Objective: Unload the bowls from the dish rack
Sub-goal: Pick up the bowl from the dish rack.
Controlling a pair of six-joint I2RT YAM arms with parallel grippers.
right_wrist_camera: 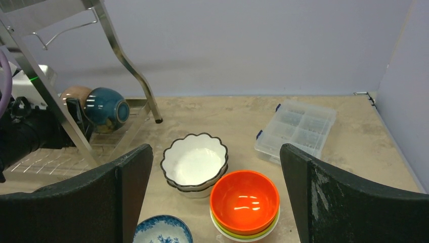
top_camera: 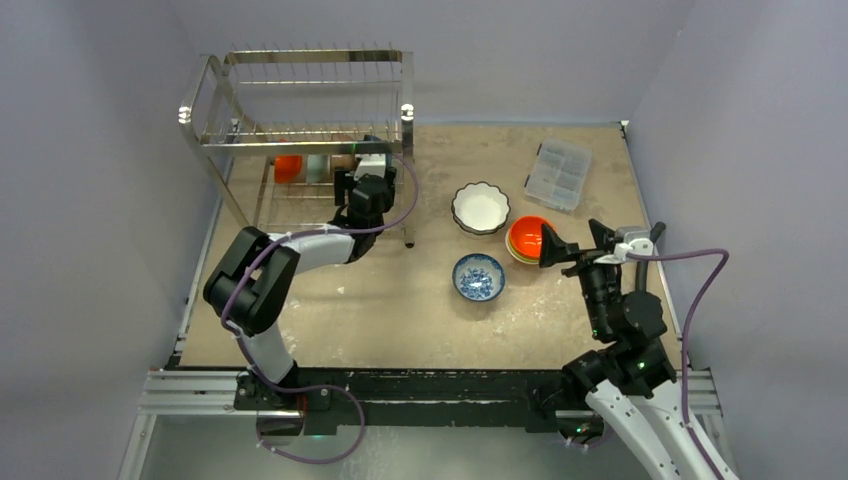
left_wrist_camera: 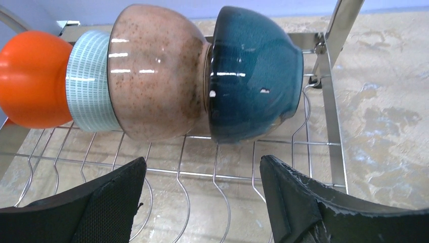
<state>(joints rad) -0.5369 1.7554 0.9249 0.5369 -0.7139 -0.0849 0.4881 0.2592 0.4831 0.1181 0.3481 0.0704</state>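
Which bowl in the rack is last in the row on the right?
The teal bowl, beside the rack post; the tan bowl, checked bowl and orange bowl line up left of it.

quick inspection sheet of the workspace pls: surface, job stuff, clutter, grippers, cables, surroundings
surface: tan table, worn pale patches
job's things: dish rack far left; on its lower tier, on edge: orange bowl, pale checked bowl, tan speckled bowl, teal bowl. On the table: white scalloped bowls stacked, orange-topped stack, blue-patterned bowl
clutter: clear compartment box, far right
grippers: left gripper open, empty, facing the tan and teal bowls; right gripper open, empty, near the orange-topped stack
cables: purple cable loops off each arm
surroundings: plain lavender walls; nothing else seen
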